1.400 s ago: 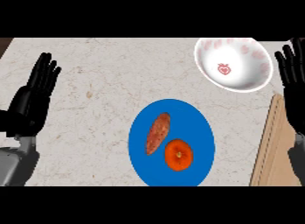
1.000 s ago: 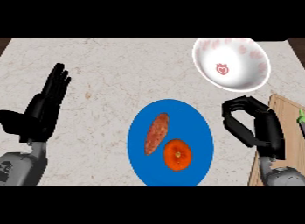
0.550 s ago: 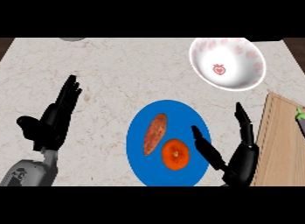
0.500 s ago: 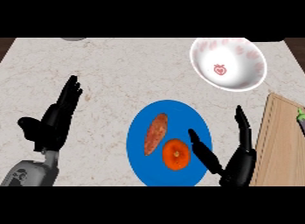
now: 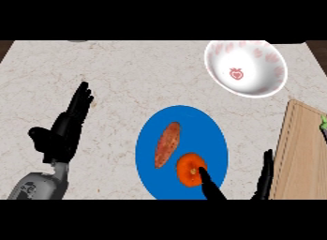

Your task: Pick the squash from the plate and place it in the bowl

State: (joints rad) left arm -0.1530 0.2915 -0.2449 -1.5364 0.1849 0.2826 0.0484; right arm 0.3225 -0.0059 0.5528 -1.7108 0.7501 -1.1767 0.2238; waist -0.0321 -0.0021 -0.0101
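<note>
Right hand (image 5: pixel 264 180) open beside the plate (image 5: pixel 214 129); squash (image 5: pixel 191 169) unheld — thumb overlapping it.

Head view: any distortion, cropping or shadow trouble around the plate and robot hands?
Head view: even light, no glare and no strong shadows; the round blue plate looks taller than wide; the right robot hand is cut off at the lower edge, one finger overlapping the round orange vegetable; the left robot hand shows whole.
</note>
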